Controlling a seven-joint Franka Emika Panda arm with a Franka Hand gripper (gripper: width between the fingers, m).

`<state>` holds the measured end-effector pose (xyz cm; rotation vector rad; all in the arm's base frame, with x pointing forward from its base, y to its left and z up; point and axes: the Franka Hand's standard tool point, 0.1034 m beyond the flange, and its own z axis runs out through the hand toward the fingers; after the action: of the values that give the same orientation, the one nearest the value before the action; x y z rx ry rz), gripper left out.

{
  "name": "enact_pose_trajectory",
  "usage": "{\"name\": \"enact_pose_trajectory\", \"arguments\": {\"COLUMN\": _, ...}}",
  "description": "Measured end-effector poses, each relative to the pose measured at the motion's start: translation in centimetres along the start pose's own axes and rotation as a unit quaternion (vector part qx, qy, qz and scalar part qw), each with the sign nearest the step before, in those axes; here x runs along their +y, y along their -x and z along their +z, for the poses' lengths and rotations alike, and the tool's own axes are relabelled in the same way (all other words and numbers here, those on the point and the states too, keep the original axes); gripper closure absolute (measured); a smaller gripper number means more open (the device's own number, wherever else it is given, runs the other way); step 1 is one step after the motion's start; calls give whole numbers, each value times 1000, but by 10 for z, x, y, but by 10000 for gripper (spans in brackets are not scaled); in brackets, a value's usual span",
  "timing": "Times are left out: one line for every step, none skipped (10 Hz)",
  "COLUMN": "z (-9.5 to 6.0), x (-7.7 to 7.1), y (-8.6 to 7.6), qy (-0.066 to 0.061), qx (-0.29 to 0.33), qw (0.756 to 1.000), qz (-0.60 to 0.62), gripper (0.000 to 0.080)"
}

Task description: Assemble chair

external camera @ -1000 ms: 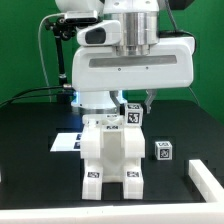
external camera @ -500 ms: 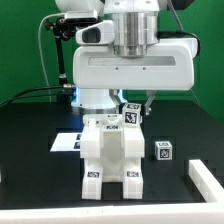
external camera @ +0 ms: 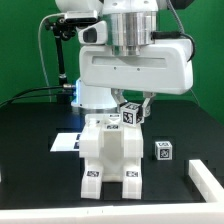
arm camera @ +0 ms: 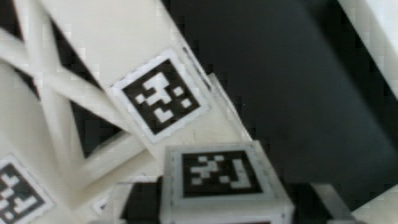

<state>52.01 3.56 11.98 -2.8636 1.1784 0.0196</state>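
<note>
Atop the chair point(external camera: 110, 150), toward the exterior view's right, the pincer point(external camera: 135, 104) grasps a turned tagged piece point(external camera: 131, 115); it is level and seated, I judge, so release it gently.

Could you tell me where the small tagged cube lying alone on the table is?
The cube sits on the black table at the exterior view's right of the chair, apart from it; a white block lies further right.

A small tagged cube point(external camera: 163, 151) sits on the black table point(external camera: 40, 170).
</note>
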Motion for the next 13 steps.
{"name": "enact_pose_trajectory", "arguments": {"z": 0, "x": 0, "y": 0, "qy": -5, "qx": -1, "qw": 999, "qz": 33, "gripper": 515}}
{"name": "enact_pose_trajectory", "arguments": {"z": 0, "x": -1, "y": 0, "qy": -5, "qx": -1, "qw": 999, "qz": 47, "gripper": 495}}
{"name": "enact_pose_trajectory", "arguments": {"z": 0, "x": -1, "y": 0, "qy": -5, "qx": -1, "qw": 999, "qz": 47, "gripper": 360}}
{"name": "enact_pose_trajectory", "arguments": {"z": 0, "x": -1, "y": 0, "qy": -5, "qx": -1, "qw": 999, "qz": 43, "gripper": 232}}
{"name": "enact_pose_trajectory", "arguments": {"z": 0, "x": -1, "y": 1, "qy": -4, "qx": -2, "qw": 1000, "qz": 22, "gripper": 232}}
{"name": "enact_pose_trajectory", "arguments": {"z": -2, "x": -1, "y": 1, "qy": 0, "qx": -5, "qw": 999, "qz": -35, "gripper": 164}}
{"name": "enact_pose_trajectory", "arguments": {"z": -7, "x": -2, "y": -6, "qy": -2, "qx": -4, "qw": 991, "qz": -134, "gripper": 154}}
{"name": "enact_pose_trajectory", "arguments": {"z": -8, "x": -1, "y": -8, "qy": -4, "qx": -3, "qw": 979, "qz": -204, "gripper": 154}}
{"name": "enact_pose_trajectory", "arguments": {"z": -8, "x": -2, "y": -8, "qy": -4, "qx": -2, "qw": 976, "qz": -218, "gripper": 151}}
{"name": "enact_pose_trajectory", "arguments": {"z": -7, "x": -1, "y": -8, "qy": -4, "qx": -2, "qw": 976, "qz": -218, "gripper": 151}}
{"name": "enact_pose_trajectory", "arguments": {"z": -7, "x": -1, "y": -8, "qy": -3, "qx": -2, "qw": 975, "qz": -222, "gripper": 151}}
{"name": "enact_pose_trajectory", "arguments": {"z": -6, "x": -1, "y": -8, "qy": -1, "qx": -1, "qw": 969, "qz": -247, "gripper": 151}}
{"name": "enact_pose_trajectory", "arguments": {"z": -6, "x": -4, "y": -7, "qy": 4, "qx": 5, "qw": 942, "qz": -335, "gripper": 151}}
